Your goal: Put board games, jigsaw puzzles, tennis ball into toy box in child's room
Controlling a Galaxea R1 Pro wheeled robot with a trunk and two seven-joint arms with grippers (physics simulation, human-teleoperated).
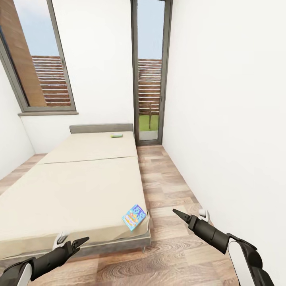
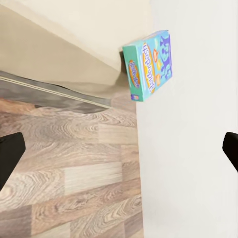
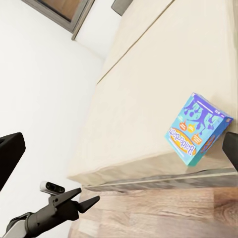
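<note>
A mostly blue board game (image 1: 134, 217) lies on the near right corner of the bed (image 1: 79, 186), slightly over the mattress edge. It also appears in the wrist views (image 2: 148, 64) (image 3: 197, 129). A green board game (image 1: 116, 135) rests far off by the dark grey headboard. My left gripper (image 1: 77, 243) hovers low at the bed's foot, left of the blue game, open and empty. My right gripper (image 1: 178, 214) is open over the floor, right of the blue game. The left gripper (image 3: 82, 203) is also seen from the right wrist. The toy box, table, jigsaw puzzles and tennis ball are out of view.
A strip of wood-plank floor (image 1: 171, 190) runs between the bed and the white right wall (image 1: 230, 119). A tall dark-framed glass door (image 1: 150, 79) stands at the far end, with a window (image 1: 39, 59) at the left.
</note>
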